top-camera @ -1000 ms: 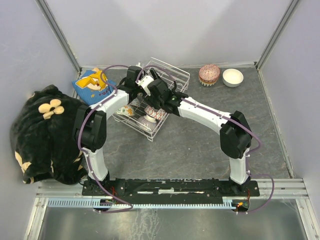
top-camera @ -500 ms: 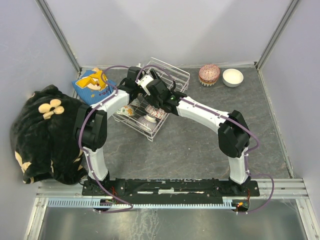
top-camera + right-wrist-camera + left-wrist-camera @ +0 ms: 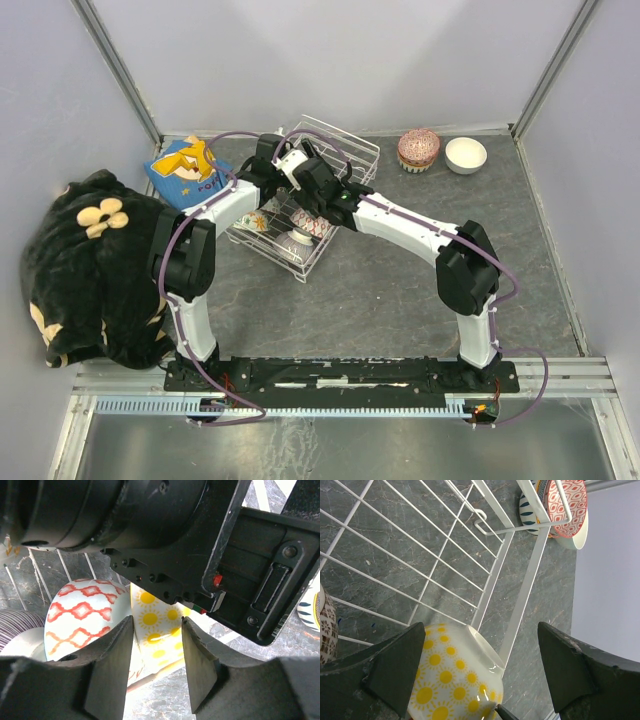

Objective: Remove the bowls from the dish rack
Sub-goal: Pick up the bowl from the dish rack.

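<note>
**A:** Where are the bowls point(image 3: 305, 232) at this moment?

**B:** Most are inside the dish rack point(image 3: 330, 135), at about 11 o'clock on the desk point(image 3: 400, 290). A pink bowl point(image 3: 418, 148) and a white bowl point(image 3: 465, 155) stand outside near each other, toward 1 o'clock. I think that is the unloading place.

**A:** And the claws?

**B:** Both hang over the rack. The left claw point(image 3: 481, 630) is spread fully wide and holds nothing. Below it is the sun bowl point(image 3: 452, 680), close to the rack's corner wire. I suppose the claw is so wide to fit around this bowl.

**A:** The right one?

**B:** The right claw point(image 3: 156, 630) is about half open, with a narrow gap aimed at the same sun bowl. A red-diamond bowl point(image 3: 82, 615) is at its 9 o'clock. Whether it pinches anything, I cannot tell.
</note>
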You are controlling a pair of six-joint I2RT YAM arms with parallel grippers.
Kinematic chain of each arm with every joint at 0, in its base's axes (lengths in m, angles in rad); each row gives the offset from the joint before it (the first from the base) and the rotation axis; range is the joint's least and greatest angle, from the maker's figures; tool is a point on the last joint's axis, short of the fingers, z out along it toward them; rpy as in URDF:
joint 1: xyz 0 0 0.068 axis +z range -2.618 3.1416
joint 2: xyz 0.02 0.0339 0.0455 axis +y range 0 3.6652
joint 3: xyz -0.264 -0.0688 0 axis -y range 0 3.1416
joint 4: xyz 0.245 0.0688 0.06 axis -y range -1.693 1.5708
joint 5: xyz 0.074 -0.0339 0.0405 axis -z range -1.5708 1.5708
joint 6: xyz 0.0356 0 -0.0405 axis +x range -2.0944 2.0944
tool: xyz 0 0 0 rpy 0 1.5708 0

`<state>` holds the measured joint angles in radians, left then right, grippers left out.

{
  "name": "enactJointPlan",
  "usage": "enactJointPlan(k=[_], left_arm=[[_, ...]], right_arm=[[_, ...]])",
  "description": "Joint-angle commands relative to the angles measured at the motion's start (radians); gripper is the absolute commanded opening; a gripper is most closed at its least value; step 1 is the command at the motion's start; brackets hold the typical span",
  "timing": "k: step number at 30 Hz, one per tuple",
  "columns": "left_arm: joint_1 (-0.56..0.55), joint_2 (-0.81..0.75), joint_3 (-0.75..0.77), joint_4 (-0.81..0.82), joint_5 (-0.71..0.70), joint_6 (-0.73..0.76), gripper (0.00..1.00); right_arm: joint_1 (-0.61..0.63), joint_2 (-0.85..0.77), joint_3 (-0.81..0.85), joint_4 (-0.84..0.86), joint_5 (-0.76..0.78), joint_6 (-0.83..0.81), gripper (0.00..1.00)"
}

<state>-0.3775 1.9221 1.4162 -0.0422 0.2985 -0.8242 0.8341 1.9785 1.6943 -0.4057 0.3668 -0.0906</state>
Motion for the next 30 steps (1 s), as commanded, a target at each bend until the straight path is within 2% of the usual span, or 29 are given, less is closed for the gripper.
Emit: enactJointPlan(k=[1,17,30], left_arm=[[-0.026,0.019,0.04,0.044,0.033,0.023,0.99],[-0.043,0.05,0.087,0.047,0.039,0.01,0.99],[-0.057,0.076,0.122,0.047,0.043,0.002,0.99]], right_arm=[[-0.019,-0.006,0.033,0.013,0.002,0.017,0.5],[-0.048,-0.015,0.017,0.01,-0.011,0.032,0.48],[-0.049,-0.014,0.005,0.009,0.06,0.006,0.43]])
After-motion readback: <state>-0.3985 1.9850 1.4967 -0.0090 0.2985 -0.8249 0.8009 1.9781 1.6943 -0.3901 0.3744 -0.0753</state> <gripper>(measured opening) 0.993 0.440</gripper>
